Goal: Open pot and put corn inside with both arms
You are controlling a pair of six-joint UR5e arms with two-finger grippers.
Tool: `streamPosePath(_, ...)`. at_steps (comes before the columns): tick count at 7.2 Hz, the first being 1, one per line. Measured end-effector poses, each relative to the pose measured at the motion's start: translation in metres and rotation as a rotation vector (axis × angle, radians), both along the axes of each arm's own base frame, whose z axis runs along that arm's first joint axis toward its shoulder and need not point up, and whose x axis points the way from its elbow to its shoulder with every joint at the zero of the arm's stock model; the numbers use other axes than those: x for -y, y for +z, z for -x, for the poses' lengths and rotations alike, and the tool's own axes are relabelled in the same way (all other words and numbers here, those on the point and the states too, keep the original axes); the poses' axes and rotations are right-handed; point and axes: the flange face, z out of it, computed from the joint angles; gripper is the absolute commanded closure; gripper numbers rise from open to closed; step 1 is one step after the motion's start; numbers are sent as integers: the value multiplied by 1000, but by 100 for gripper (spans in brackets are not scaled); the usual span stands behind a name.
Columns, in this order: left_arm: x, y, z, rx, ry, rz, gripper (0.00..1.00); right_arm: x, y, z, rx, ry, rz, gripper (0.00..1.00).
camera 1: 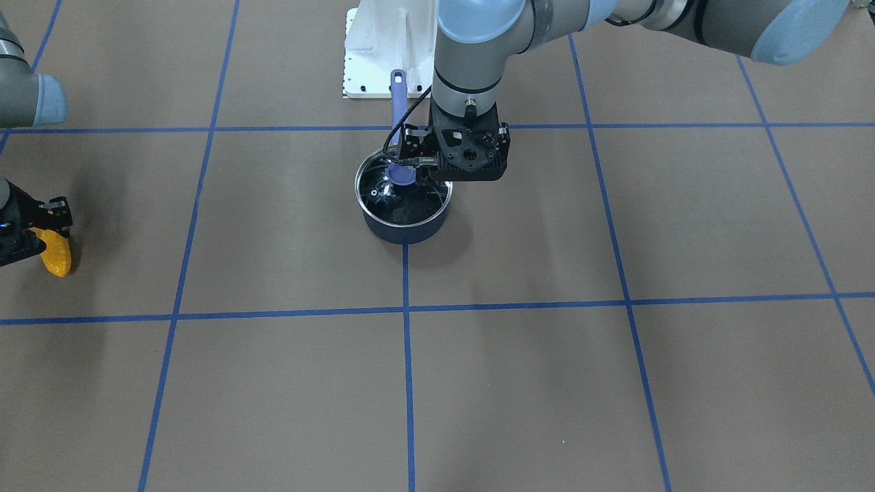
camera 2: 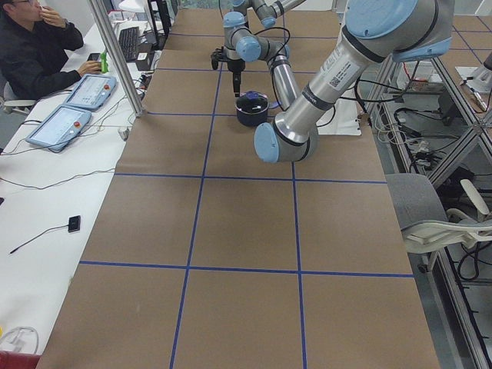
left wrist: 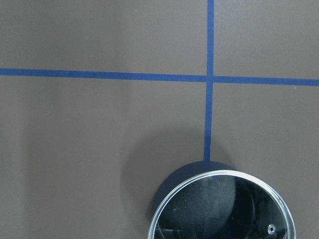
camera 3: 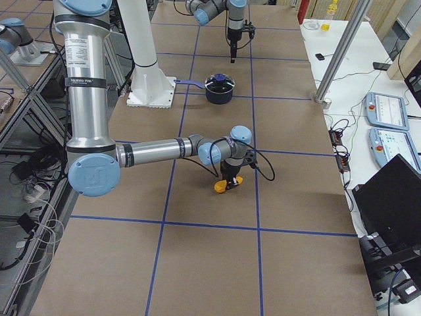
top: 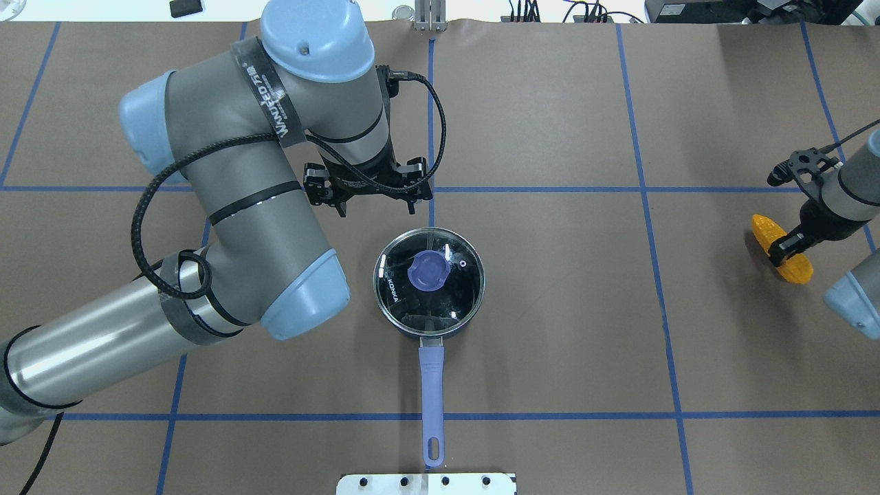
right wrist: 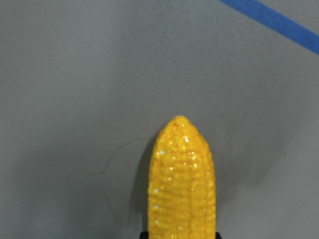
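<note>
The navy pot (camera 1: 403,232) stands mid-table with its glass lid (top: 399,289) and purple knob (top: 427,270) on it. Its lavender handle (top: 431,392) points toward the robot base. My left gripper (top: 375,187) hovers just beyond the pot's far rim; it is open. The left wrist view shows part of the lid, the pot's side and the taped table. My right gripper (top: 787,247) is shut on the yellow corn (top: 764,230) far out on my right, low over the table. The corn shows in the lower middle of the right wrist view (right wrist: 183,184).
The white robot base plate (top: 426,483) lies just behind the handle's end. Blue tape lines (camera 1: 407,355) grid the brown table. A person (camera 2: 31,46) sits at a side desk with tablets, off the table's edge.
</note>
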Motion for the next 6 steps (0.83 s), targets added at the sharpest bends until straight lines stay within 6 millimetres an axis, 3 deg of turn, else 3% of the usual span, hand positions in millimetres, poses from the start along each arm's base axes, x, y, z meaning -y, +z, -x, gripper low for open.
streamPosePath(5, -40, -4, -60, 35, 41, 2, 0, 27, -61, 18, 72, 31, -10, 76)
streamPosePath(6, -48, -6, -69, 33, 60, -1, 0, 28, -66, 18, 74, 41, -6, 76)
